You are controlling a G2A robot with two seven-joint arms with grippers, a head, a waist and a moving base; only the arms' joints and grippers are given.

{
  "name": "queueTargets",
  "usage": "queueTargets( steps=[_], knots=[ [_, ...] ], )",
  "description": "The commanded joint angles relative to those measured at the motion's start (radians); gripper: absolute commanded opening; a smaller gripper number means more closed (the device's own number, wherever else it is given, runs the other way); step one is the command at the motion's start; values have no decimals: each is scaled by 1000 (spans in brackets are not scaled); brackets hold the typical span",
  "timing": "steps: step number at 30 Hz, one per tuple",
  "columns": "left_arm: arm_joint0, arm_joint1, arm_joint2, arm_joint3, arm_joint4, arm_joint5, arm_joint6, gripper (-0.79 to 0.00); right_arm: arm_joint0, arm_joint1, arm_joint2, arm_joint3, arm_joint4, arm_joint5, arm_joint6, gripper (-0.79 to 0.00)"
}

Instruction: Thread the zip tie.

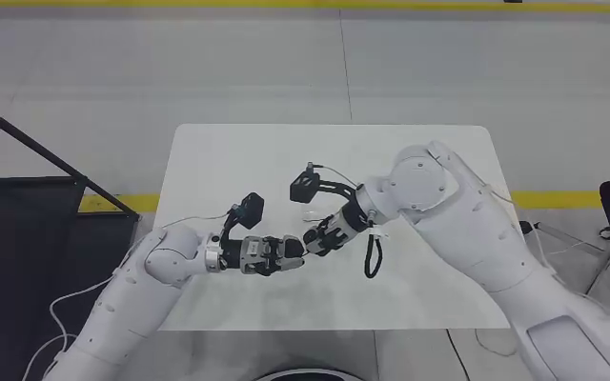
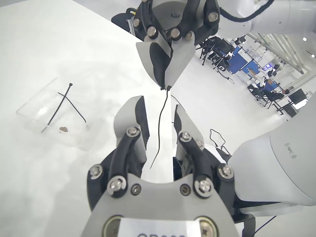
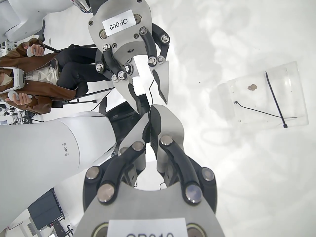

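Observation:
A thin black zip tie (image 2: 161, 122) hangs between the two grippers above the white table. My right gripper (image 2: 166, 87) is shut on its head end, seen tip-on in the left wrist view. The strap runs down between the spread fingers (image 2: 140, 114) of my left gripper (image 2: 158, 110), which is open and does not touch it. In the right wrist view my right gripper (image 3: 149, 110) pinches the tie (image 3: 150, 92) while my left gripper (image 3: 151, 104) faces it, open around the free tail. In the top view the two grippers meet tip to tip (image 1: 303, 245) over about the middle of the table.
A clear plastic tray (image 2: 32, 107) lies on the table (image 1: 419, 286) with two spare black zip ties (image 2: 59, 106) crossed inside and a small brown scrap (image 2: 63, 129). The same tray (image 3: 296, 94) appears in the right wrist view. A black cable (image 1: 370, 257) loops under my right arm.

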Motion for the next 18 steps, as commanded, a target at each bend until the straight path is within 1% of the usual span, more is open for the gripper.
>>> queueTargets(
  steps=[1,4,7,11,12,15,17,18],
  knots=[
    [-3,1,9,4,-3,0,6,-493,2,-1,-3,2,1,0,1,-785],
    [-10,3,20,8,-2,0,14,-496,6,-3,-8,5,2,1,3,-785],
    [-15,6,28,13,1,0,22,-517,10,-5,-13,8,1,0,5,-785],
    [-20,9,37,15,5,0,31,-600,14,-7,-16,13,4,2,5,-785],
    [-21,10,39,15,6,0,34,-606,15,-7,-17,14,5,2,5,-785],
    [-24,13,45,18,6,0,40,-674,17,-8,-19,17,6,1,6,-785],
    [-26,15,49,19,8,0,44,-699,18,-9,-21,19,6,3,8,-785],
    [-27,16,51,20,9,0,47,-730,19,-9,-21,20,7,3,9,-785]
  ],
)
